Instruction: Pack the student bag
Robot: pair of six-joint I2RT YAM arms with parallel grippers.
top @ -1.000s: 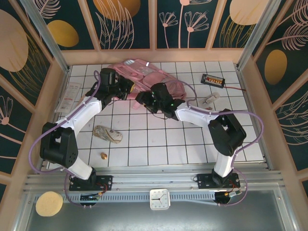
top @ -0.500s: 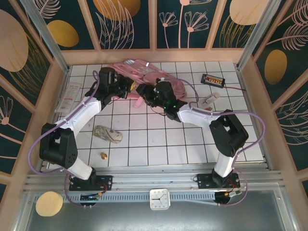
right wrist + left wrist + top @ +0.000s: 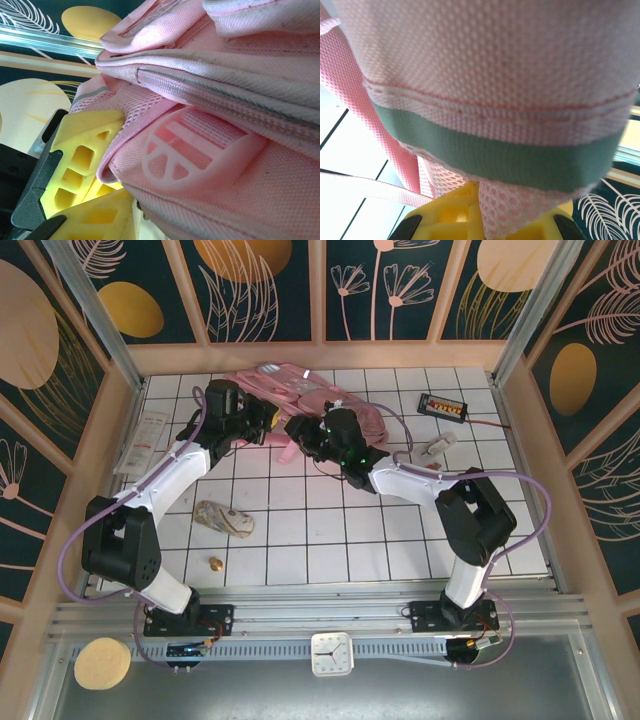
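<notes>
One student bag (image 3: pixel 300 390) lies at the far middle of the white-tiled tabletop (image 3: pixel 330 540), a pale pink heap with both arms reaching in from its near side.

Left gripper (image 3: pixel 266 426) is at the bag's near-left edge. In the left wrist view the gripper (image 3: pixel 490 222) has its yellow jaws closed on a fold of the bag's pink mesh (image 3: pixel 495 75). A grey-green band runs across the fabric just above the grip, and a pink strap (image 3: pixel 350 100) hangs down on the left.

Right gripper (image 3: pixel 299 433) is at the bag's near edge, just beside the left one. In the right wrist view the gripper (image 3: pixel 107 187) has its jaws narrow, with a lip of the bag (image 3: pixel 240 150) at them but not yet gripped. A round pale pink rubber patch (image 3: pixel 195 155) sits on the fabric just beyond the jaws, below a zip line.

Items around the bag:
- Black device with orange parts (image 3: pixel 443 406), to the bag's right, apart from it.
- Small pale grey object (image 3: pixel 437 447), right of the bag and nearer the arms; too small to tell what it is.
- Flat white packet (image 3: pixel 143 438), left of the bag at the tabletop's edge.
- Crumpled wrapper (image 3: pixel 224 519), well apart on the bag's near-left side.
- Small brown object (image 3: pixel 215 563), nearer still than the wrapper.
</notes>
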